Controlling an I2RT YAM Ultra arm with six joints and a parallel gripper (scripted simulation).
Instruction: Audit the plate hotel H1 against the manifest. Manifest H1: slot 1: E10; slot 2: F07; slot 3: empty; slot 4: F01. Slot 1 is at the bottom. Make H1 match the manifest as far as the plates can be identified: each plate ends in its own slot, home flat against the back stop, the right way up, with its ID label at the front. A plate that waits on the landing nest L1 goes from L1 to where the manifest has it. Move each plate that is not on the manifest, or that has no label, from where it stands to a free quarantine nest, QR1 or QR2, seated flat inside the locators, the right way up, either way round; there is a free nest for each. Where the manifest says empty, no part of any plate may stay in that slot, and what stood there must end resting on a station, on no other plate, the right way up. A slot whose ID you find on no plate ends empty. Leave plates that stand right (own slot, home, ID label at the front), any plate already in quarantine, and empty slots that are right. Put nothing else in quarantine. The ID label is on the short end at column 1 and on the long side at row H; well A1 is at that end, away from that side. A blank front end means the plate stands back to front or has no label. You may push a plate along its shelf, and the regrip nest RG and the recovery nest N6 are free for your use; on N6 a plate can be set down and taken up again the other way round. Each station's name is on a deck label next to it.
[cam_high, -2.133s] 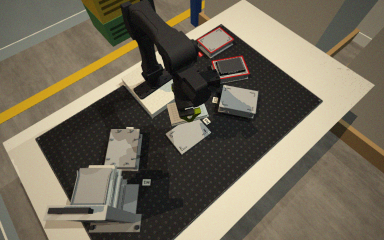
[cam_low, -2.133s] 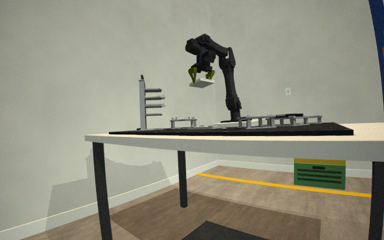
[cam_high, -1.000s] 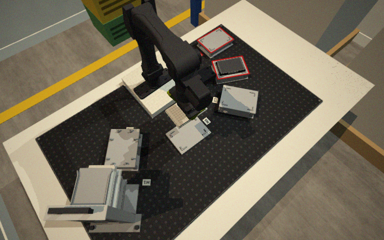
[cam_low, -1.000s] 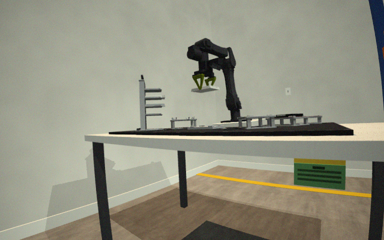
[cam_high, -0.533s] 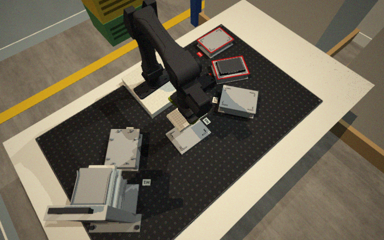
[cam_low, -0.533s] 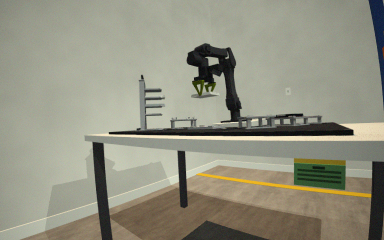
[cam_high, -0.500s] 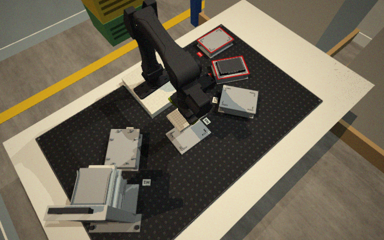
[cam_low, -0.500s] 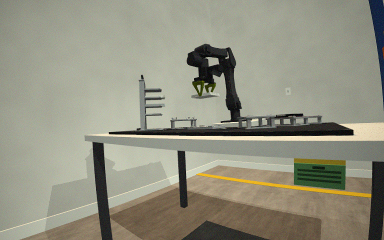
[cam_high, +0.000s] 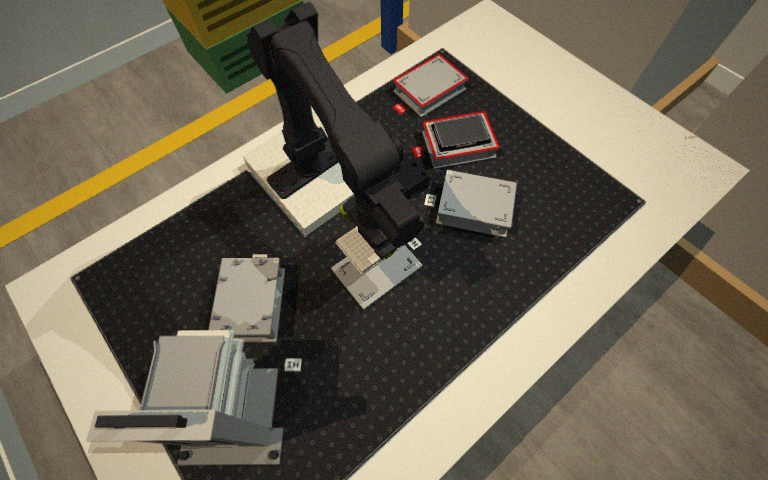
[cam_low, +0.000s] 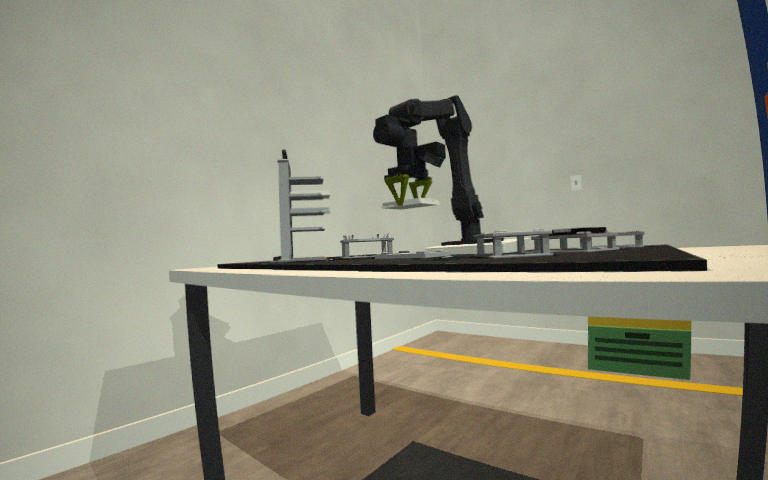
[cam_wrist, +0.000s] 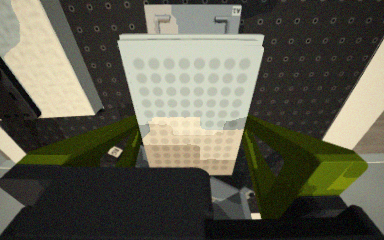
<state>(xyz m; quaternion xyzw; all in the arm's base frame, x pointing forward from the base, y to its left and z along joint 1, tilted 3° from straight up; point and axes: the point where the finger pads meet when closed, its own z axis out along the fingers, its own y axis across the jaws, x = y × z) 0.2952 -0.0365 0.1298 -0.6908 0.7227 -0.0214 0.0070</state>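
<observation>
Top view: deck label (cam_high: 292, 364) "H1" beside hotel (cam_high: 186, 427); hand (cam_wrist: 192, 150) gripping white well plate (cam_wrist: 192, 85)

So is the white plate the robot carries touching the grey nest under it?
Apart. The exterior view shows the well plate held in the gripper, hanging in the air well above the nest on the deck.

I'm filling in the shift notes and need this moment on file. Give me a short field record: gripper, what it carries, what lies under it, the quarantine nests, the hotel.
gripper: shut on the white well plate
carried item: white well plate, wells facing up, held by its long sides, high above the deck
below the plate: low grey nest, nothing on it
red-framed nests: far one bare; nearer one holds a dark plate
plate hotel: four shelves at the mat's end; contents not readable
</observation>
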